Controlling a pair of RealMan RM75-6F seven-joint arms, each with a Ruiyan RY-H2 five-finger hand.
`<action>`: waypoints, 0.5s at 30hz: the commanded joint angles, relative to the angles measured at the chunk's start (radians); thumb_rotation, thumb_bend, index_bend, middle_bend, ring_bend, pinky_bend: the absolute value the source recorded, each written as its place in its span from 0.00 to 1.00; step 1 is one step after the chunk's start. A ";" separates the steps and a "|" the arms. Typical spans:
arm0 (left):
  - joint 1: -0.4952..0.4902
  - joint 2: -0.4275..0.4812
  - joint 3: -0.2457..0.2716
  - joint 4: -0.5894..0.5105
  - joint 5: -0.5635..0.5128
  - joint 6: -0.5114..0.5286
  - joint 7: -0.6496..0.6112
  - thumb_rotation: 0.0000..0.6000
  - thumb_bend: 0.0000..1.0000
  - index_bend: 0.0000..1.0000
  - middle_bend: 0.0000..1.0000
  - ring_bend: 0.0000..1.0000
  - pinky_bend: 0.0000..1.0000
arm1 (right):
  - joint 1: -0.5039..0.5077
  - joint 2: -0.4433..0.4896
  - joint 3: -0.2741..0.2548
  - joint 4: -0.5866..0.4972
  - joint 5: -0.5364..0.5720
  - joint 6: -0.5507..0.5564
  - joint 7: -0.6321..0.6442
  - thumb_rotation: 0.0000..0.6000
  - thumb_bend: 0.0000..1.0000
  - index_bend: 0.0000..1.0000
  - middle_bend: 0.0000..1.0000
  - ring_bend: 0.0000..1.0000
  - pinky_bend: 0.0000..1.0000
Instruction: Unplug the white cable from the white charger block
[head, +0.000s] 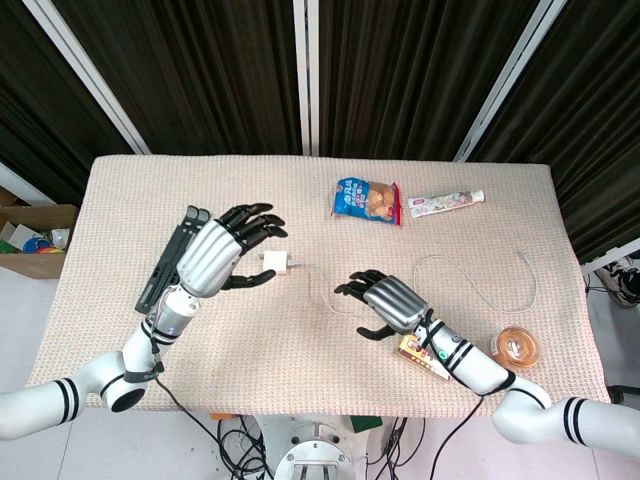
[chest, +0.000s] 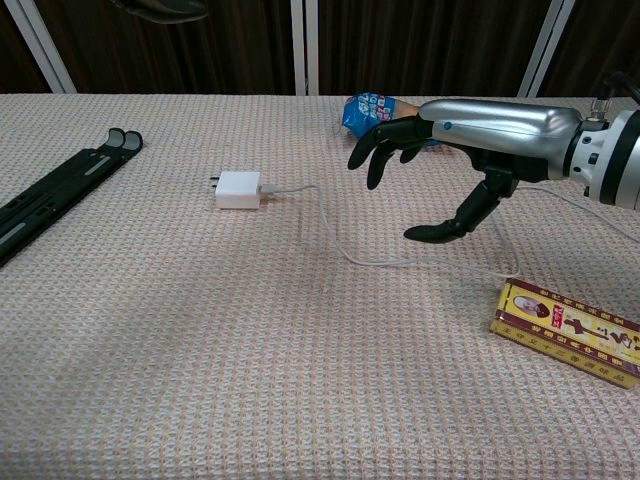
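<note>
While the white cable (chest: 330, 225) is plugged into the white charger block (chest: 238, 189), the step is judged as approach, nothing gripped. The block lies on the table (head: 120, 330) near centre, cable trailing off toward 3 o'clock. The left hand (head: 225, 250) hovers at the block's 9 o'clock, fingers spread wide, empty. The right hand (chest: 450, 150) hangs above the cable at the block's 4 o'clock, fingers parted, holding nothing. Next, judged: block pinned by the left hand, plug end pinched by the right hand close to the block, then pulled straight toward 3 o'clock.

Cloth-covered table (head: 120, 330) carries charger (head: 272, 262), cable (head: 480, 296), snacks (head: 366, 200).
</note>
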 joint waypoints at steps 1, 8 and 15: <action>-0.001 0.000 0.001 0.001 -0.008 0.007 0.000 1.00 0.12 0.34 0.31 0.20 0.30 | -0.001 0.002 -0.005 0.004 0.006 0.008 -0.007 1.00 0.30 0.26 0.32 0.13 0.22; 0.015 0.025 0.011 0.007 -0.084 -0.016 0.035 1.00 0.12 0.35 0.30 0.20 0.32 | -0.046 0.064 -0.036 -0.006 0.036 0.057 -0.015 1.00 0.30 0.26 0.32 0.13 0.22; 0.043 0.065 0.020 -0.029 -0.310 -0.148 0.179 1.00 0.12 0.35 0.29 0.38 0.52 | -0.144 0.187 -0.072 -0.006 0.086 0.144 0.022 1.00 0.30 0.26 0.32 0.13 0.22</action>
